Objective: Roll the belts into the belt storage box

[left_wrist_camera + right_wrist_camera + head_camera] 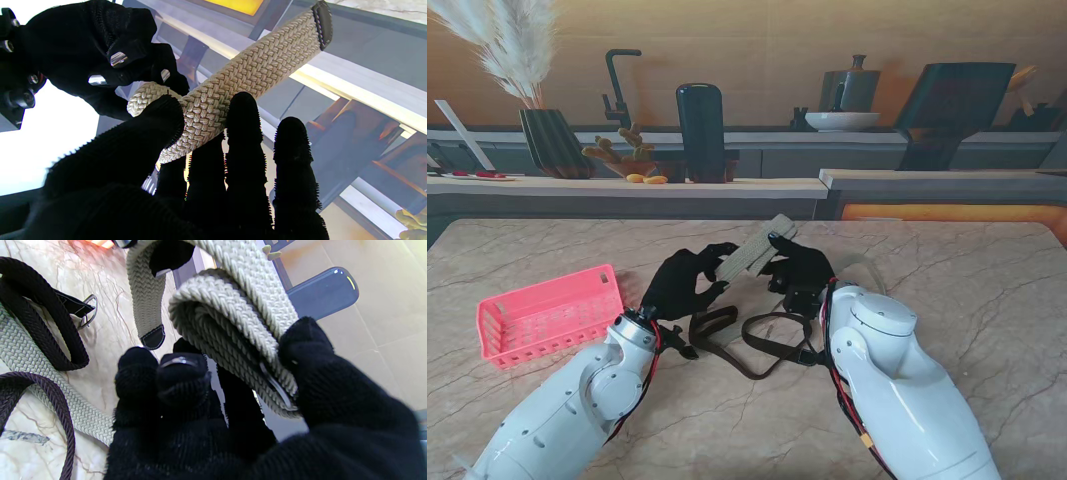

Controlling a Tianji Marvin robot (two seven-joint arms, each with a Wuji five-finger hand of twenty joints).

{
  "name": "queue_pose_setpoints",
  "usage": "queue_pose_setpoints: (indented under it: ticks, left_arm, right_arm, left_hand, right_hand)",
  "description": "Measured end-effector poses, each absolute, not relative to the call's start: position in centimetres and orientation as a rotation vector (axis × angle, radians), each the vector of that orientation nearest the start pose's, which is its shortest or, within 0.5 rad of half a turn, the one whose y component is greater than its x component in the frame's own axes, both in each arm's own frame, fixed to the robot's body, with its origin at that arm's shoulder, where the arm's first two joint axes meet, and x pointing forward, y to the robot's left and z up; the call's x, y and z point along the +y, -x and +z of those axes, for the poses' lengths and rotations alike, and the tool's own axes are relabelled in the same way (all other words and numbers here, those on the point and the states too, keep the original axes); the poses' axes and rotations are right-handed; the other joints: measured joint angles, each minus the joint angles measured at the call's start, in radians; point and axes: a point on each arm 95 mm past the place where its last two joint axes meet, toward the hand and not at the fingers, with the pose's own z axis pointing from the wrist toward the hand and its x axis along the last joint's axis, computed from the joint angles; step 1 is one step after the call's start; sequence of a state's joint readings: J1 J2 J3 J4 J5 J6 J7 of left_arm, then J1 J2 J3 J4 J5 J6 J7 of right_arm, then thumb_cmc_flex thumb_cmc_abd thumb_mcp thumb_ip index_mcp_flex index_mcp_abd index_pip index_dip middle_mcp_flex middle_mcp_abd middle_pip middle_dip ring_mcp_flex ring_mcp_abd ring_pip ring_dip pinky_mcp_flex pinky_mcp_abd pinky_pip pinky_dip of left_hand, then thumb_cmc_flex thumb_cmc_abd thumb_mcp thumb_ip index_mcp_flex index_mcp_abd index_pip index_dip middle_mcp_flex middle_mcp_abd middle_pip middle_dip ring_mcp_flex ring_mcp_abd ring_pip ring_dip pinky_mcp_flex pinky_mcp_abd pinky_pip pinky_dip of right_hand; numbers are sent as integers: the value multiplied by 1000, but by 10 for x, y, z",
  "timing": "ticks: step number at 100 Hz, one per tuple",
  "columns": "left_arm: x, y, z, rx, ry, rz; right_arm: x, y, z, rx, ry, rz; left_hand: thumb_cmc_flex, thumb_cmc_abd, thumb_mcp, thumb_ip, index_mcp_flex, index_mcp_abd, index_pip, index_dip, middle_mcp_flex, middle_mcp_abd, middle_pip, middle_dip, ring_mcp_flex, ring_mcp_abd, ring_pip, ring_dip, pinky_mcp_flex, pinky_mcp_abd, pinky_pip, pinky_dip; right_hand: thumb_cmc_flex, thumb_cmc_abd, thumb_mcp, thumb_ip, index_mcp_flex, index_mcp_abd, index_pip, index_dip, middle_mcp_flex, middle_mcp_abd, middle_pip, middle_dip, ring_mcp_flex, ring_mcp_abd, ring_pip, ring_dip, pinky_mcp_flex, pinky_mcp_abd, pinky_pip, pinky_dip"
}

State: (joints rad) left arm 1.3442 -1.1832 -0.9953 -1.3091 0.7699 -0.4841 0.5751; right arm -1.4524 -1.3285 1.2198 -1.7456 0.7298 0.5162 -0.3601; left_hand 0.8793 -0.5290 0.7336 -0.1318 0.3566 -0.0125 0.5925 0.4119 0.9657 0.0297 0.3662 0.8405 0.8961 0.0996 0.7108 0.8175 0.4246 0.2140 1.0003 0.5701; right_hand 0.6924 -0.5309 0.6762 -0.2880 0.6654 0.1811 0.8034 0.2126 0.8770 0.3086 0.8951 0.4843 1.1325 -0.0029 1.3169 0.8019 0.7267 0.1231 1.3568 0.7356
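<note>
Both of my black-gloved hands are up off the worktop (987, 270) at the middle of the stand view, sharing one beige braided belt (757, 255). Right hand (799, 272) pinches the rolled part of that belt between thumb and fingers; the right wrist view shows several stacked coils with a metal buckle edge at the thumb. Left hand (683, 283) has its thumb and fingers (242, 113) closed on the straight stretch, whose dark leather tip (323, 23) points down toward the worktop. Nearer to me, between my forearms, a dark brown belt (757, 350) lies looped on the marble. Well to the left sits the pink belt storage box (549, 312), with nothing visible inside.
</note>
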Motion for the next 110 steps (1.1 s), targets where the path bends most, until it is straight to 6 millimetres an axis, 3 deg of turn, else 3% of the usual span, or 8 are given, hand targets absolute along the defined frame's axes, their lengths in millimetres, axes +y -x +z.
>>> queue_pose_setpoints:
  ticks: [11, 24, 26, 44, 58, 70, 91, 110]
  left_arm:
    - [-65, -422, -309, 1139, 945, -2331]
    - [-67, -421, -310, 1189, 948, -2355]
    - [-67, -420, -310, 1195, 951, -2357]
    - [-69, -421, -311, 1212, 944, -2357]
    - [-71, -421, -312, 1209, 842, -2302]
    - [-72, -424, -313, 1203, 833, -2271]
    - [-71, -426, -314, 1178, 838, -2254]
    - [-71, -425, -315, 1170, 828, -2251]
  right_arm:
    - [72, -425, -271, 124, 2392, -1474]
    - [71, -426, -273, 151, 2392, -1442]
    - [71, -426, -273, 152, 2393, -1439]
    - [72, -426, -275, 172, 2392, -1394]
    - [75, -424, -278, 209, 2380, -1289]
    - [77, -423, -281, 181, 2390, -1255]
    - [84, -421, -286, 125, 2370, -1205]
    - [87, -423, -292, 133, 2374, -1170]
  left_hand:
    - [9, 2, -7, 0, 19, 13, 15, 14, 0, -8, 0, -7, 0, -1, -1, -3, -2, 0, 0, -1]
    - [74, 86, -80, -34, 19, 27, 15, 15, 0, -11, -14, -35, 0, -2, -21, -43, -5, 0, -13, -3]
    - [87, 98, -94, -53, 25, 31, 15, 15, 0, -11, -14, -48, 0, -2, -21, -48, -5, 0, -14, -3]
    - [134, 110, -138, -53, 20, 39, 15, -12, 0, 0, -14, -110, 2, 2, -22, -55, 2, -1, -27, -12]
    - [90, 70, -69, -51, -13, -14, 20, -12, 49, -6, -42, -134, 55, 2, -17, -72, 40, -27, -27, -34]
    - [70, 64, -64, -50, -84, -18, 21, -28, 71, -8, -43, -150, 67, -2, 0, -105, 61, -37, -1, -56]
    - [54, 22, -62, -47, -148, 78, -17, -76, 71, -17, -40, -190, 78, -14, 39, -147, 72, -43, 33, -93]
    - [41, -34, -48, -48, -160, 75, -84, -111, 71, -21, 10, -192, 91, -28, 65, -148, 80, -62, 33, -110]
  right_hand:
    - [0, 0, 0, 0, 0, 2, 1, 0, 0, 7, 3, 2, 0, -1, 0, 0, 0, 0, 0, 0]
    - [0, 0, 0, 0, 0, 6, 6, 0, -1, 17, 9, 14, 0, -2, 0, 0, 0, 0, 0, 0]
    - [0, 0, 0, 0, 0, 7, 6, 0, -1, 18, 9, 14, 0, -2, 0, 0, 0, 0, 0, 0]
    - [0, 31, -15, 0, 0, 25, 7, 0, -1, 21, 11, 14, 0, -4, 0, 0, 2, 0, 1, 0]
    - [0, 42, -18, 0, 0, 32, 7, 1, -1, 22, 11, 14, 0, -5, 0, 0, 13, 0, 1, 0]
    - [0, 42, -22, 0, 0, 32, 7, 1, -1, 22, 11, 3, 10, -5, 2, -1, 23, 0, 9, 0]
    - [0, 64, -46, 0, 0, 34, 7, 1, -1, 21, 11, 3, 10, -6, 11, -9, 24, 0, 22, 0]
    - [0, 84, -70, 0, 0, 34, 7, 10, 0, 19, 11, 3, 19, -6, 18, -9, 24, 0, 42, 0]
